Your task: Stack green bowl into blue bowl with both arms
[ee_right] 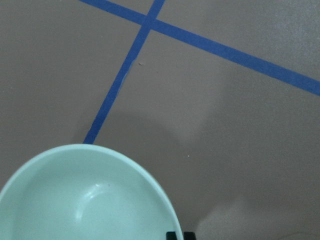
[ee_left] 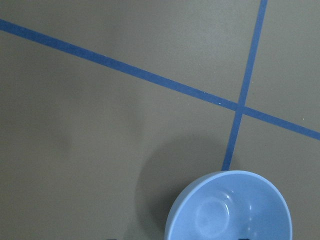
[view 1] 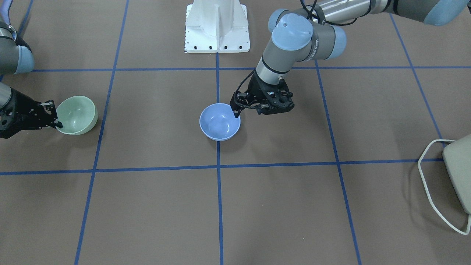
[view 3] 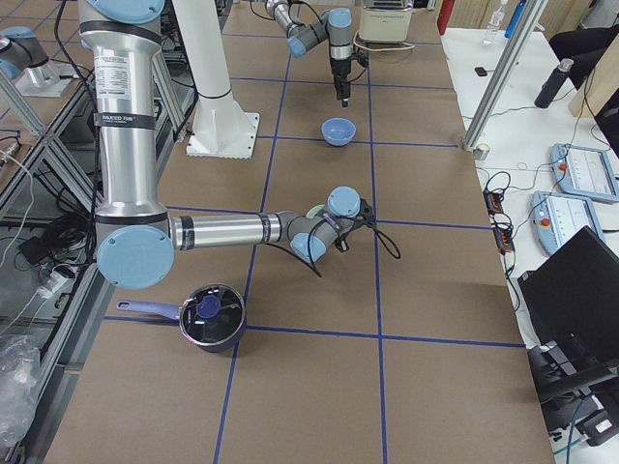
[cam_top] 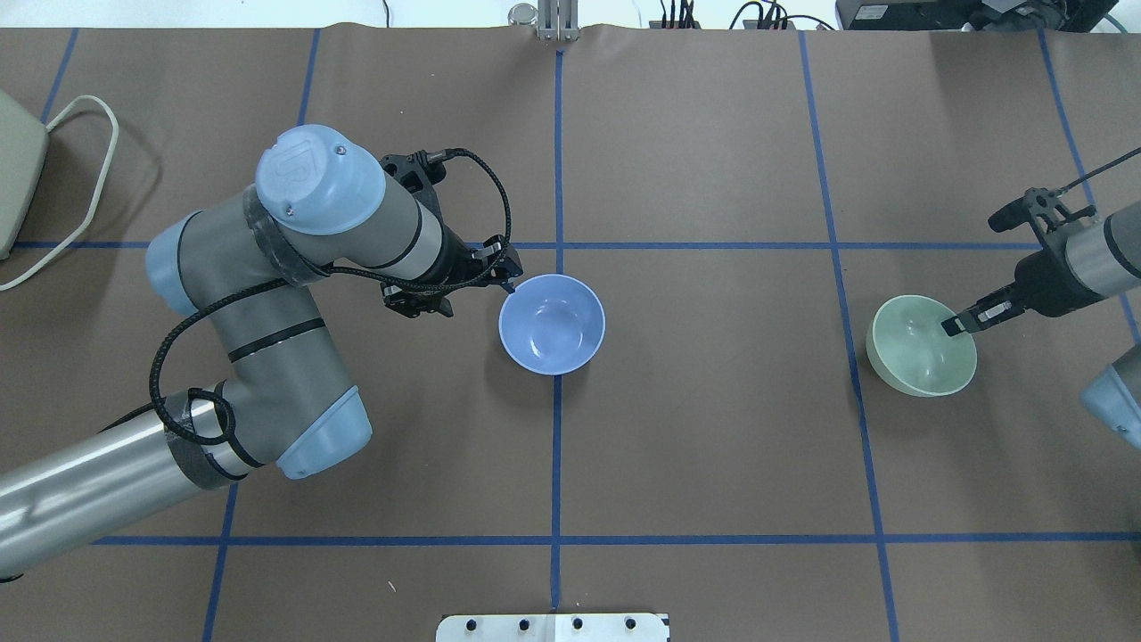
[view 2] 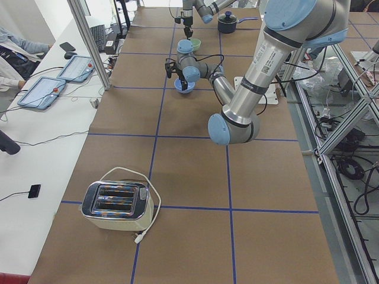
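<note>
The blue bowl [cam_top: 552, 324] stands upright at the table's centre, on a tape line; it also shows in the front view [view 1: 219, 122] and the left wrist view [ee_left: 228, 207]. My left gripper [cam_top: 474, 294] is open at the bowl's rim on its left side, one finger [view 1: 235, 111] over the rim and the other outside, a little above it. The green bowl [cam_top: 921, 345] sits far to the right, also in the front view [view 1: 76, 115]. My right gripper [cam_top: 959, 325] is shut on the green bowl's rim, and its fingertips [ee_right: 173, 235] show at that rim.
A white pedestal base [view 1: 217, 25] stands at the robot's side of the table. A cream toaster [cam_top: 16, 169] with its cord sits at the far left end. A dark pot [view 3: 211, 314] stands beyond the green bowl at the right end. Blue tape lines grid the brown tabletop.
</note>
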Robot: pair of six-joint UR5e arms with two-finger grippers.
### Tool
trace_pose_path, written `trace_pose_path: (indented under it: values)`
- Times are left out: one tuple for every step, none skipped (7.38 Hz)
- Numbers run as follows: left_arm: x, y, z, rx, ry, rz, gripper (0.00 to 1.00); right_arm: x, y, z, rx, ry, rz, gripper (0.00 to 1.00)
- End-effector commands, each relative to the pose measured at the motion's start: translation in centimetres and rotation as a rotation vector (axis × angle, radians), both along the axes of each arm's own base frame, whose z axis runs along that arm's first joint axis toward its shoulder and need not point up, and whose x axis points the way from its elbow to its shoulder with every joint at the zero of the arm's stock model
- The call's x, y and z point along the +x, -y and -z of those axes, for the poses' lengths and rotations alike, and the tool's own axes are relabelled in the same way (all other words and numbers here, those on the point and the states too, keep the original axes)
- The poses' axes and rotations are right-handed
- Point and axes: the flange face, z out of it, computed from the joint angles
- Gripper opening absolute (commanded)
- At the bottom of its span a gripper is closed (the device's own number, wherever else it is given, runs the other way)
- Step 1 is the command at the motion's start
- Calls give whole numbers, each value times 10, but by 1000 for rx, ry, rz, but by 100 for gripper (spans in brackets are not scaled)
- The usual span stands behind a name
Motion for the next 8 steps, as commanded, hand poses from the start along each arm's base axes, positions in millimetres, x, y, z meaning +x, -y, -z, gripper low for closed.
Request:
trace_pose_path:
  values:
    - [-8,0,-7,-2,3,5,85,-2,3,9,13,12,3,0]
    - [-21,-2,-13,24,6,0,85,-6,10,18,21,20,2,0]
    - [-38,-5,-26,54,15,-10,85,-8,19,30,37,30,-4,0]
    - [-55,1,-29,87,6,-57,85,-10,26,40,42,39,-13,0]
    - [-72,8,-41,82,11,-65,86,-17,36,58,25,52,-32,0]
    - [-82,6,-54,90,24,-70,85,-26,50,96,-16,63,-61,0]
    - [-97,2,-73,117,46,-84,85,-35,65,156,-73,67,-101,0]
    - [-115,-1,-90,139,65,-101,85,-54,65,204,-111,58,-135,0]
